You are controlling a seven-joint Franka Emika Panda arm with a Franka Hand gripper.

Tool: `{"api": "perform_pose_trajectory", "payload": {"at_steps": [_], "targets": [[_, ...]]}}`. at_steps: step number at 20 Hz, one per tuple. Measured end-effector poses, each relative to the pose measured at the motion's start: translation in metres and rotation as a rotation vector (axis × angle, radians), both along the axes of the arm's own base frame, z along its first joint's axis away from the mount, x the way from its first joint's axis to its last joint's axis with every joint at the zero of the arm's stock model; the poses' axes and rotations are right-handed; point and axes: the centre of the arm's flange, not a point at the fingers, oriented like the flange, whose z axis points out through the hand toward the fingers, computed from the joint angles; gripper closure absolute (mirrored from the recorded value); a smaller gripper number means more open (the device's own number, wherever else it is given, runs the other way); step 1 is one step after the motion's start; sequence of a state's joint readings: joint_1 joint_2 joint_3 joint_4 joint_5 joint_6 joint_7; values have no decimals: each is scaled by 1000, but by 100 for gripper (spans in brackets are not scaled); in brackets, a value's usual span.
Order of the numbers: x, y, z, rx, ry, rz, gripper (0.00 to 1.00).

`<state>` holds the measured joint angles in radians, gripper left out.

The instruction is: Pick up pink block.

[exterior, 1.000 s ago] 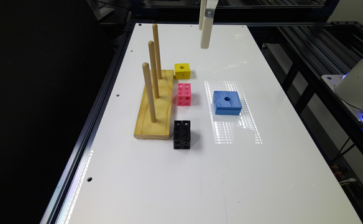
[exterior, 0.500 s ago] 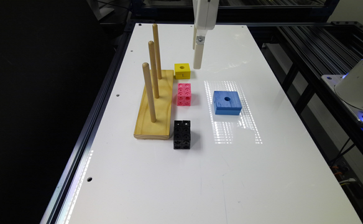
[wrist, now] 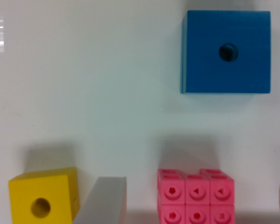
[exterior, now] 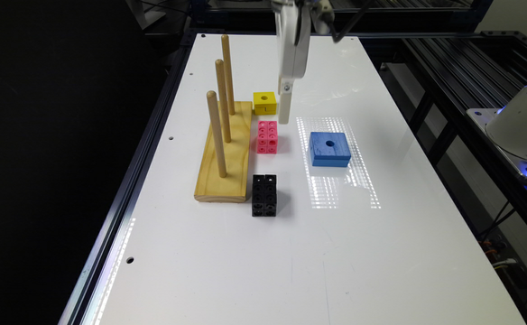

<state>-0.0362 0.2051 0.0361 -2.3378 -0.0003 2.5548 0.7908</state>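
The pink block (exterior: 267,136) lies on the white table (exterior: 290,253) between the wooden peg base and the blue block. In the wrist view the pink block (wrist: 196,196) sits between my two fingers, one grey finger (wrist: 102,200) beside the yellow cube and the other at the picture's edge. My gripper (wrist: 193,205) is open and holds nothing. In the exterior view the gripper (exterior: 284,115) hangs just behind the pink block, close to the yellow cube, and still above the block.
A yellow cube (exterior: 264,103) with one hole sits right behind the pink block. A wooden base with three upright pegs (exterior: 225,149) stands on the exterior view's left. A blue block (exterior: 330,149) lies on its right, and a black block (exterior: 264,195) nearer the front.
The gripper has come down from high at the back of the table and moved forward, ending low beside the yellow cube and over the pink block. The blocks have not moved.
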Motion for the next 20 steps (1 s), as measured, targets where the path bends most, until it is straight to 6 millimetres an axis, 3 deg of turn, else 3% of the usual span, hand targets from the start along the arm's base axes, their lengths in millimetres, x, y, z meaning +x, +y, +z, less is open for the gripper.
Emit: {"api": "perform_pose_trajectory", "payload": {"at_steps": [14, 17, 20], "targets": [[6, 7, 5, 3, -15, 11, 0], [5, 8, -2, 4, -7, 12, 0], [5, 8, -25, 6, -4, 12, 0]]}}
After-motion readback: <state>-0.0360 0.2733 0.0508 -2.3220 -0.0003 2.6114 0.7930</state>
